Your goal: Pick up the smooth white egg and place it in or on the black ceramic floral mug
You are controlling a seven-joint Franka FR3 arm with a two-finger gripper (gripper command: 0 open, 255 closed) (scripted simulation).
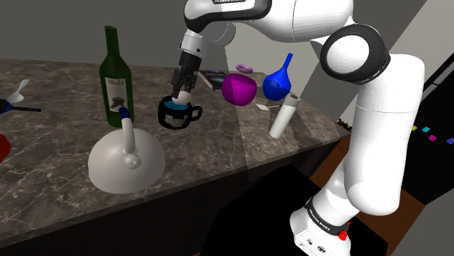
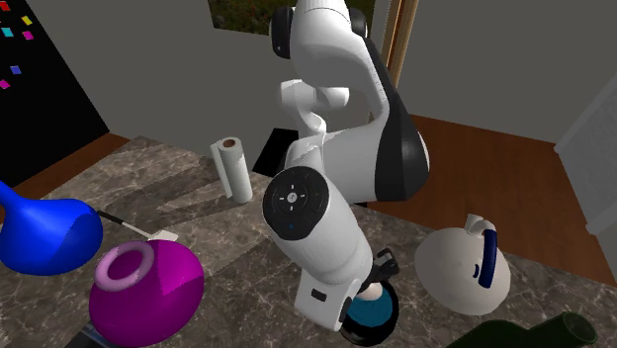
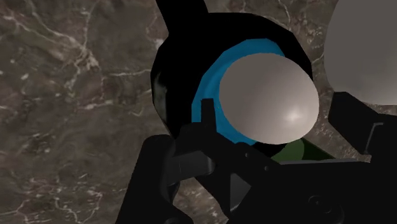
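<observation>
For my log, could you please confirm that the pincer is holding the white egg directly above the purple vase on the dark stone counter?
Not quite: the pincer is holding the white egg directly above the black mug with the blue inside, not the purple vase, on the dark stone counter. The shoulder view shows it.

Marbled counter (image 1: 51, 156): mug (image 1: 179, 115), bottle (image 1: 115, 78), paper roll (image 1: 284, 116)

Shoulder view looks down from beside the stand (image 1: 324, 229) across the counter (image 1: 58, 167). Second exterior view faces the arm (image 2: 336, 148) from the counter's far side (close, high). Wrist view sits just above the mug (image 3: 178, 63), common to all three.
</observation>
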